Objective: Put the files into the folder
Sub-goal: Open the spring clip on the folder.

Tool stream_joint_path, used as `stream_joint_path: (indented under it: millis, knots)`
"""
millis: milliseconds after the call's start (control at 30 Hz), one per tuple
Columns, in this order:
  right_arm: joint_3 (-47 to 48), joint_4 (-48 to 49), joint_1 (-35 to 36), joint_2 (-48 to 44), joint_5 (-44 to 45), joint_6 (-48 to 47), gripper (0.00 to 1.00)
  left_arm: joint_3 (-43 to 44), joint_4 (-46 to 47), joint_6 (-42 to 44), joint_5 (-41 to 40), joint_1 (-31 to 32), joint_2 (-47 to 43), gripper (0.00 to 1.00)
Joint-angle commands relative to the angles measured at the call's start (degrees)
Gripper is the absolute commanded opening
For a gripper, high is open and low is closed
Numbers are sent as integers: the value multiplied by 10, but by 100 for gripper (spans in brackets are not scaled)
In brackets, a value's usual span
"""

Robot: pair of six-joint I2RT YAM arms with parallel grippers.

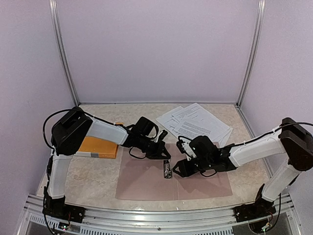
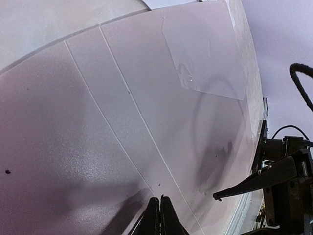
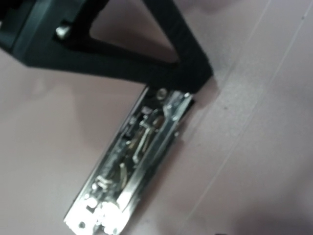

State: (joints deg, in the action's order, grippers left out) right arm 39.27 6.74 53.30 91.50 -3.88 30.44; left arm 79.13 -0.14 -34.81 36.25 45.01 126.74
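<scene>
Pink frosted plastic is lying spread flat across the middle of the table [image 1: 88, 183]. The folder [image 1: 146, 188] is sitting open, with its metal clip [image 1: 167, 169] running along the spine. The files [image 1: 195, 122] are lying just beyond its far edge, fanned in a loose stack at the back right, with nothing touching them. An orange block [image 1: 98, 146] is sitting just left of the folder, partly under the left arm.

The left gripper [image 2: 160, 209] is hanging low over the folder's inner face near its far edge. Its fingers are clenched tight together with nothing between them, and I can't say whether the tip is touching the plastic. The right gripper [image 1: 180, 168] is working right at the clip. In its own camera the left gripper's black finger [image 3: 188, 73] is at the clip's upper end. The right gripper itself is released, not grasping the clip.

Those sheets are looking thin, light and floppy to me. They are likely going to slide over one another and droop if lifted by a single corner. Lying flush on the table, they are offering little edge to get under. I would be taking hold at a fanned corner nearest the folder, pinching the whole stack at once so none is left behind.
</scene>
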Motion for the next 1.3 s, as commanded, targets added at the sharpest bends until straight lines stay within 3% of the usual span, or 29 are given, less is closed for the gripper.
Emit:
stream_joint_path:
  millis: [0,233,667,1267]
  knots:
    - [13,-10,27,12,16,19,50,-32,13,-23,-40,2,-27,0]
    - [55,-44,62,61,54,36,51,-42,23,-14,-33,2,-32,0]
    - [98,-87,78,104,89,51,39,-50,23,-7,-34,2,-38,0]
    - [126,-151,113,126,155,55,30,-50,21,-3,-35,2,-41,0]
